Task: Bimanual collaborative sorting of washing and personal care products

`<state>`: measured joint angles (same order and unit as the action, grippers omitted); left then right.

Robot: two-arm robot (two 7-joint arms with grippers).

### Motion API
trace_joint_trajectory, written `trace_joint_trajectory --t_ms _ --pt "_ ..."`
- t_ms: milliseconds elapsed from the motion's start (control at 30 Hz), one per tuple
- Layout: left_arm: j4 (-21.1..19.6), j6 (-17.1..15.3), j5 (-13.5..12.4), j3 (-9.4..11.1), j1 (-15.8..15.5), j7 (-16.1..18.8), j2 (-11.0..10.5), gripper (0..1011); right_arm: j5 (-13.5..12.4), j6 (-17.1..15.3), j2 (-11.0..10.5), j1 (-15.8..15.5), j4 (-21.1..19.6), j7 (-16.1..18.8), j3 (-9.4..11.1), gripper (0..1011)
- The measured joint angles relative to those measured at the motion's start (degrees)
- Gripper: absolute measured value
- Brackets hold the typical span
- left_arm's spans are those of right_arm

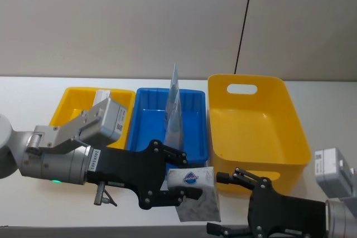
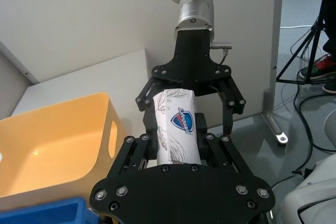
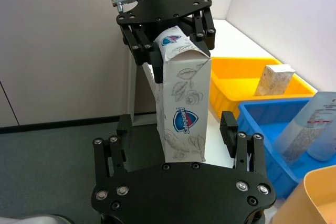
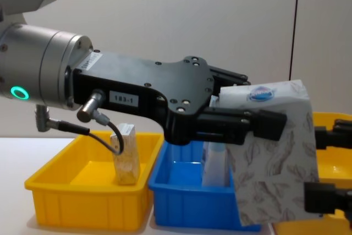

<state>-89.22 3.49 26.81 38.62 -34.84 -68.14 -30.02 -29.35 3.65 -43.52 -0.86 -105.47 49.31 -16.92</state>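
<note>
A whitish block pack [image 1: 195,190] with a grey leaf pattern and a blue oval logo hangs above the table's front edge. My left gripper [image 1: 184,176] is shut on its upper end. The same pack [image 3: 181,103] stands between the spread fingers of my right gripper [image 3: 176,140], which is open with a gap on both sides. In the head view my right gripper [image 1: 217,203] sits just right of the pack. Pale-blue pouches [image 1: 175,112] stand upright in the blue bin [image 1: 145,121]. Another block pack [image 1: 102,97] stands in the shallow yellow bin [image 1: 70,101].
A deep yellow bin [image 1: 256,132] with a handle slot stands right of the blue bin. All three bins line the table behind both grippers. A white wall rises behind the table.
</note>
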Motion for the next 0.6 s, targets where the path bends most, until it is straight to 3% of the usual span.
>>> trace_joint_trajectory --t_ms 600 --pt "0.0 0.0 0.0 0.0 0.0 0.0 0.0 364 0.8 0.0 2.0 2.8 1.2 -1.9 -2.5 1003"
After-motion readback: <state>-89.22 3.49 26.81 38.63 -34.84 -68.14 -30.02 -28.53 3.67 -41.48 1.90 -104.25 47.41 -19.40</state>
